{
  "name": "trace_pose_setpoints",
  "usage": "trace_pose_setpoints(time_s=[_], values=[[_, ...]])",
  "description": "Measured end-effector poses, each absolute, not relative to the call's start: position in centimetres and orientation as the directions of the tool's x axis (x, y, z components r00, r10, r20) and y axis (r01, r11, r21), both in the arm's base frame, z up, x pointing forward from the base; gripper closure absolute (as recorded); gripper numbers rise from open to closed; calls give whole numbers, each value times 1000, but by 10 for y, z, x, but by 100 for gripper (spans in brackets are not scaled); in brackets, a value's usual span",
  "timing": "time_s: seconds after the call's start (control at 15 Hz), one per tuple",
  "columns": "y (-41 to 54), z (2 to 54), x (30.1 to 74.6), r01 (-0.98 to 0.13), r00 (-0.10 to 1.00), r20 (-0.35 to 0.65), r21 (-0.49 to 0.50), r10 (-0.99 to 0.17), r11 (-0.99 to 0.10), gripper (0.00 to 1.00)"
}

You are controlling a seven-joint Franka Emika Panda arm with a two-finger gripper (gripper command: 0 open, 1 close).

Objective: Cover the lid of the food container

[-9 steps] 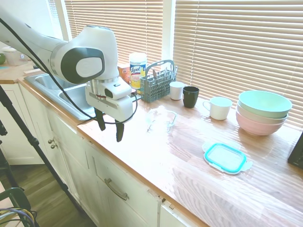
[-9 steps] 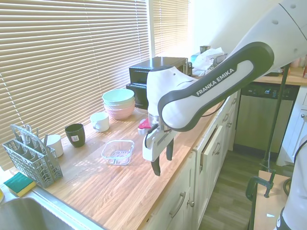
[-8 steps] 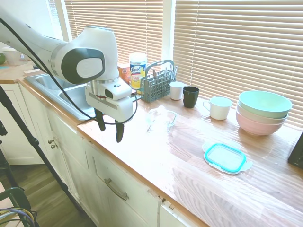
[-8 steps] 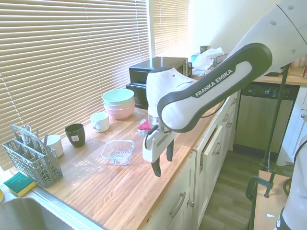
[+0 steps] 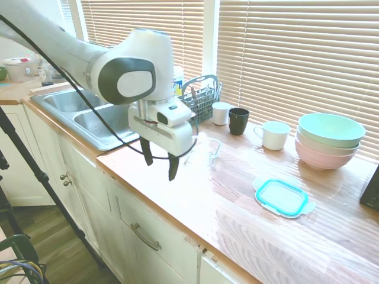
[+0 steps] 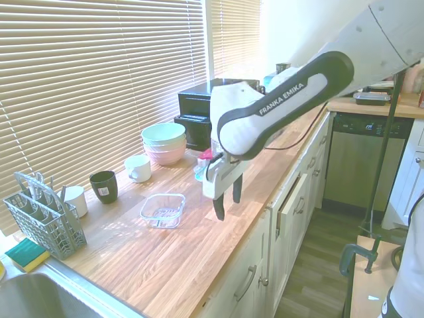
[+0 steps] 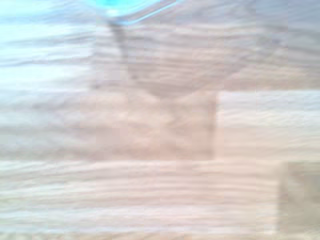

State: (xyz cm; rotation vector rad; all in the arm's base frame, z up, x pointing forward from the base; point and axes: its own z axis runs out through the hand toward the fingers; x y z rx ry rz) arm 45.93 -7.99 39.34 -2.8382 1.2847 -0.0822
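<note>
The lid (image 5: 283, 197), teal-rimmed with a pale centre, lies flat on the wooden counter toward the right. The clear glass food container (image 5: 211, 148) stands empty further left on the counter and shows fully from the other side (image 6: 163, 210). My gripper (image 5: 160, 164) hangs open and empty above the counter's front part, just in front of the container, its dark fingers pointing down. In the second exterior view the gripper (image 6: 227, 202) is right of the container. A blurred teal edge of the lid (image 7: 122, 9) shows in the wrist view over bare wood.
Stacked pastel bowls (image 5: 330, 139), a white mug (image 5: 274, 135), a dark cup (image 5: 238, 120) and a white cup (image 5: 221, 112) line the window side. A grey utensil basket (image 5: 198, 100) and the sink (image 5: 89, 115) are at left. A black appliance (image 6: 212, 106) stands at the counter's far end.
The arm has moved slightly along the counter away from the sink toward the lid. The fingers stay open and empty. Lid and container have not moved.
</note>
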Motion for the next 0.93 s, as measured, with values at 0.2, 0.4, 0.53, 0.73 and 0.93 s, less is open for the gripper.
trace_pose_setpoints(time_s=[0.2, 0.4, 0.53, 0.73, 0.93], values=[[-145, 392, 489, -757, 651, 26, -45, -759, -651, 0], [-202, 392, 519, -760, 648, 17, -48, -761, -648, 0], [-239, 394, 530, -769, 637, 15, -49, -770, -637, 0], [-292, 395, 546, -789, 612, 5, -68, -791, -611, 0], [-334, 394, 561, -804, 591, -12, -78, -806, -589, 0]])
